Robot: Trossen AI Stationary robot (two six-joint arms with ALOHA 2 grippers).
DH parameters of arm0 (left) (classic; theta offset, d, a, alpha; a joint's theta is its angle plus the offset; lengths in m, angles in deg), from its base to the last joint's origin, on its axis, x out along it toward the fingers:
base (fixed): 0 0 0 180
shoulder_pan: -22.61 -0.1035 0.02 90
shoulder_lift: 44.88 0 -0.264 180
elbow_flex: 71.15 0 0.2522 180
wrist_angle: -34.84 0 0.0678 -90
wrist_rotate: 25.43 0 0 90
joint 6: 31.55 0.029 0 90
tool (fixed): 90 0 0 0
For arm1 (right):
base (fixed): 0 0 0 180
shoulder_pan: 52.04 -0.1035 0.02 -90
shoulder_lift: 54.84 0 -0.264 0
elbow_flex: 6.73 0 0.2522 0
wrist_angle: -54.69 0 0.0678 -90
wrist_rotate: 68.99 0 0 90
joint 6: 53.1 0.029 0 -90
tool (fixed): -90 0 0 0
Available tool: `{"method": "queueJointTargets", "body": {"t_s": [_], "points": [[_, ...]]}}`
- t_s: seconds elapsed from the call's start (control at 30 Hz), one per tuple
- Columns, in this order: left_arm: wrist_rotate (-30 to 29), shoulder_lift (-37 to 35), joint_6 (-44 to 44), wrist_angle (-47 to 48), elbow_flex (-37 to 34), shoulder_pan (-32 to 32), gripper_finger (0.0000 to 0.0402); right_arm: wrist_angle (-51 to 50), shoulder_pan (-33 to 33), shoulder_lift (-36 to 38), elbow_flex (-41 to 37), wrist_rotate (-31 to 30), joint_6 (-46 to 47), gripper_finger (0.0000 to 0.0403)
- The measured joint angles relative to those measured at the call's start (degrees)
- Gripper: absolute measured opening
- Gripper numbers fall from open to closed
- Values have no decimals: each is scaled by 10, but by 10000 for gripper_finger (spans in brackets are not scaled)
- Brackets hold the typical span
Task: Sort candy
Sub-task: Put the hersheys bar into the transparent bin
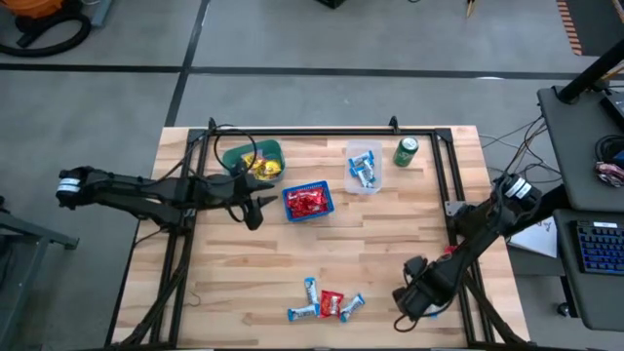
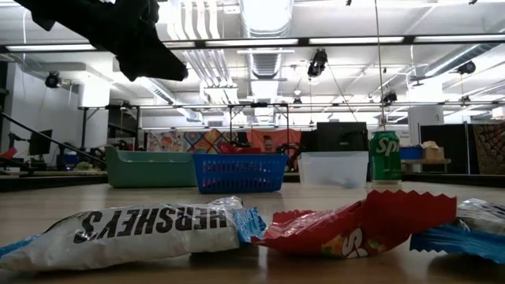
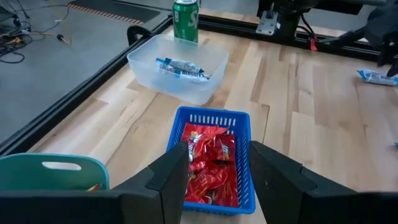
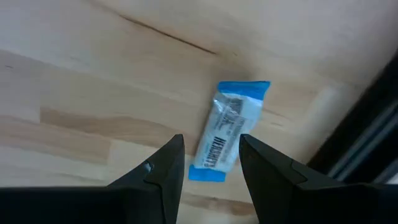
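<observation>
Several wrapped candies lie flat near the table's near edge: blue-and-white bars (image 1: 310, 291) (image 2: 134, 229) and a red one (image 1: 331, 303) (image 2: 355, 225). My right gripper (image 1: 409, 300) (image 4: 211, 165) is open above one more blue-and-white bar (image 4: 227, 130). That bar lies flat on the wood near the right frame rail, its nearer end between the fingertips, apparently untouched. My left gripper (image 1: 255, 213) (image 3: 217, 180) is open and holds nothing. It hovers at the left side of the blue basket (image 1: 308, 203) (image 3: 242, 155), which holds red candies (image 3: 208, 171).
A green basket (image 1: 252, 159) holding yellow candies, a clear tub (image 1: 364, 168) (image 3: 180, 68) holding blue-and-white bars, and a green can (image 1: 406, 151) (image 3: 185, 20) stand along the far side. A black frame rail (image 1: 453, 195) borders the table. Bare wood lies in the middle.
</observation>
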Motion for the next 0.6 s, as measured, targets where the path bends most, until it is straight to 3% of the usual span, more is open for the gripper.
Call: {"method": "queueJointTargets", "body": {"t_s": [0.33,0.6], "points": [[0,10,0,0,0,0,150,45,-10,1,-64,13,34,146],[-3,29,0,-1,0,0,150,173,-9,5,-124,-9,25,146]]}}
